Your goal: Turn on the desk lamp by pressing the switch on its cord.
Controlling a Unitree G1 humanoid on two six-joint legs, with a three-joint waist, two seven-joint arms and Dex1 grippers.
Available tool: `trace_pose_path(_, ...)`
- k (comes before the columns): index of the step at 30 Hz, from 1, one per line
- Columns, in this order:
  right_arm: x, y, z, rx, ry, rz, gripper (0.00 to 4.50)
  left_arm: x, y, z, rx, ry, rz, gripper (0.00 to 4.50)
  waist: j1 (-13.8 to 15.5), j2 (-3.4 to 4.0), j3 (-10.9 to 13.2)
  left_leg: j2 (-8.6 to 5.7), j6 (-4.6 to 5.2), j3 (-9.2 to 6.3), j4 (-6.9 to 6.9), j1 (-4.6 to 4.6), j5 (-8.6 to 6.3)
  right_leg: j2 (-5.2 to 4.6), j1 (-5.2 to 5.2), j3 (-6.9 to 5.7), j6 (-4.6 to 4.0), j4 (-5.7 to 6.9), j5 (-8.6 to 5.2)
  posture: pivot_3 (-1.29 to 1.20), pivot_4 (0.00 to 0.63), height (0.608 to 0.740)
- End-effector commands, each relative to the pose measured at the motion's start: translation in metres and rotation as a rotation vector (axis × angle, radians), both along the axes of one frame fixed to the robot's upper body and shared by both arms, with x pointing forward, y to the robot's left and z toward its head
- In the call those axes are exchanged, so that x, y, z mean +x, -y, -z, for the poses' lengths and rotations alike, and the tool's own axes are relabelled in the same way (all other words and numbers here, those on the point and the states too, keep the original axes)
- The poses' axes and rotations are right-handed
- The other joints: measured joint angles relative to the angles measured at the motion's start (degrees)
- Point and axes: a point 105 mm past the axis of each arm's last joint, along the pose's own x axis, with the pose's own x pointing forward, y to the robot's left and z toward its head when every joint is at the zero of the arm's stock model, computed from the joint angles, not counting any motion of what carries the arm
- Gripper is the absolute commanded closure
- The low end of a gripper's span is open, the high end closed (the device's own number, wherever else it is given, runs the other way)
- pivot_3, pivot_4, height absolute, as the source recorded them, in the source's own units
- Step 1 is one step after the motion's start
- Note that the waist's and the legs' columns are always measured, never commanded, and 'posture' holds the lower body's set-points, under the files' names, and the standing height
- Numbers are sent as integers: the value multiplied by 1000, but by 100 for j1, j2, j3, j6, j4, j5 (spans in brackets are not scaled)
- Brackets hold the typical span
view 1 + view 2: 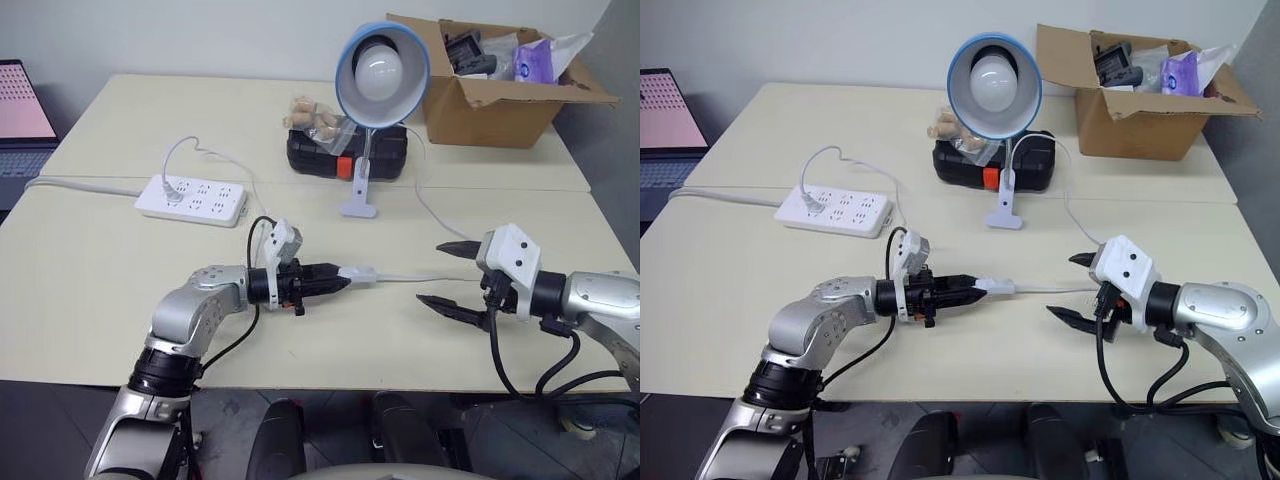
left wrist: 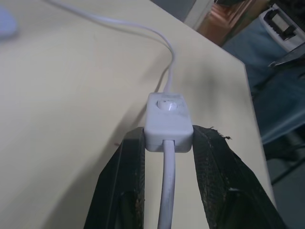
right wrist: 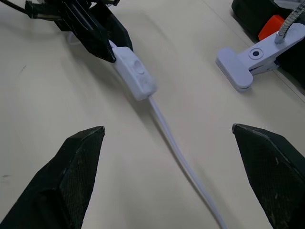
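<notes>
The switch [image 1: 358,272] is held just above the table [image 1: 100,270], in front of the desk lamp [image 1: 380,75] and a little toward the robot. The left gripper [image 1: 338,282] is closing on one end of it, its two black fingers [image 2: 121,181] pinching the sides, so the round button is staying free on top. I think the left arm is holding the switch steady so that the other arm can press it. The right gripper [image 1: 445,272] is waiting with fingers spread wide and holding nothing, to the right of the switch and apart from it, above the cord [image 3: 176,148]. The lamp is looking unlit to me, so the press is not yet done. I am counting one lamp, one switch, one power strip [image 1: 192,198] left of the lamp, and two grippers.
</notes>
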Motion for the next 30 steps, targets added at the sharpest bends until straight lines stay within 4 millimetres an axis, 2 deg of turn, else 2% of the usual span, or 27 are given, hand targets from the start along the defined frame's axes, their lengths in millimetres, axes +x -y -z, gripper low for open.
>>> trace_pose_path(1,0,-6,-10,25,46,-14,0,-4,6,-13,51,276,14,3406,7,0,0,0,0,0,0,0,0,0,0,0,0,0,0,0,150,740)
trace_pose_path(6,-2,-14,-4,135,-20,6,0,-1,7,-14,50,438,-47,3406,13,0,0,-1,0,1,2,-1,0,-1,0,1,0,0,0,0,150,740)
trace_pose_path(10,-13,-25,9,364,-247,56,0,-2,8,-21,-13,487,-116,3406,10,-1,-1,2,0,0,1,-1,0,1,1,0,1,2,0,0,150,740)
trace_pose_path(15,-26,-40,32,556,-543,120,0,0,6,-25,-55,496,-168,3406,9,-1,-2,1,0,-3,3,-8,0,1,-1,-2,1,2,1,0,150,740)
trace_pose_path(20,-11,-59,34,760,-657,197,0,1,5,-25,-66,489,-187,3406,-10,3,-3,5,2,-3,3,-2,1,6,-1,-1,2,6,4,0,150,740)
trace_pose_path(24,9,-80,24,969,-747,232,0,5,3,-27,-83,468,-227,3406,-32,6,-5,5,4,-2,3,-3,2,7,-3,1,4,5,7,0,150,740)
trace_pose_path(30,24,-93,10,1129,-837,262,0,4,4,-29,-103,439,-247,3406,-45,7,-6,6,5,-5,1,-23,2,6,-12,-3,2,-2,6,0,150,740)
